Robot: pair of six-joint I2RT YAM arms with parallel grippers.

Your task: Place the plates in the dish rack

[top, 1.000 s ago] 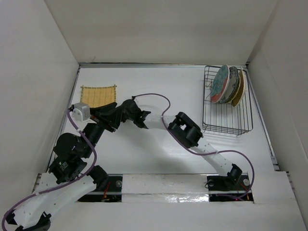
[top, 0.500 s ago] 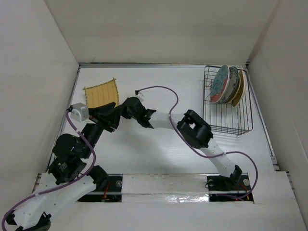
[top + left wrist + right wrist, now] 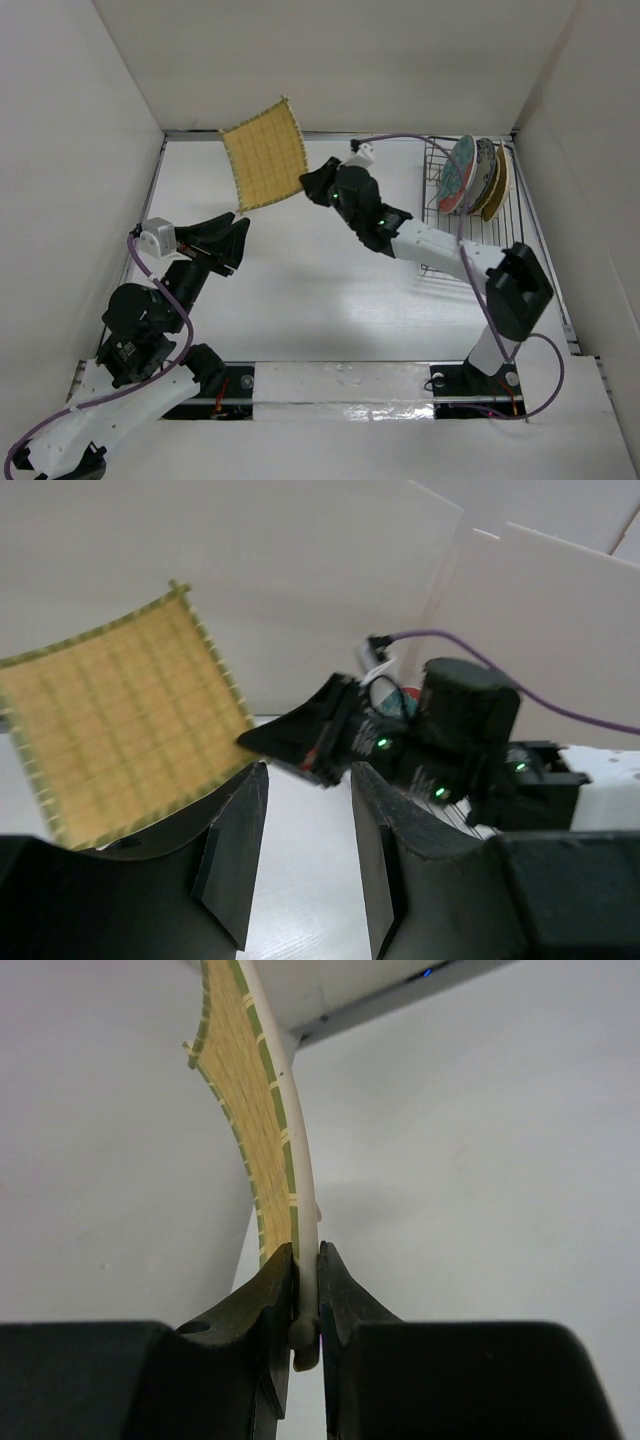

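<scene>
Far left of the rack (image 3: 470,255), the left gripper (image 3: 232,240) hangs high over the table (image 3: 330,320), jaws apart and holding nothing. I'd say its helping part is over and it is keeping clear. Beyond it and closer to the rack, though still well left of it, the square plate (image 3: 265,153) is up in the air, tipped nearly on edge, a stance that suits dropping it between prongs. The right gripper (image 3: 312,185) is clenched on the plate's rack-side rim. Its wrist view shows both fingers pinching that thin edge, so the plate hangs out beyond them. At the rack's far end at least three stood plates (image 3: 480,172) lean together upright, and the slots nearer the arms look free. A second ago the square plate lay flat on the table, farther from the rack, with both grippers crowded at its near side. Half a second ago it was starting to tilt. Now it is lifted, the right arm has swung toward the rack, and the left has stayed put.
</scene>
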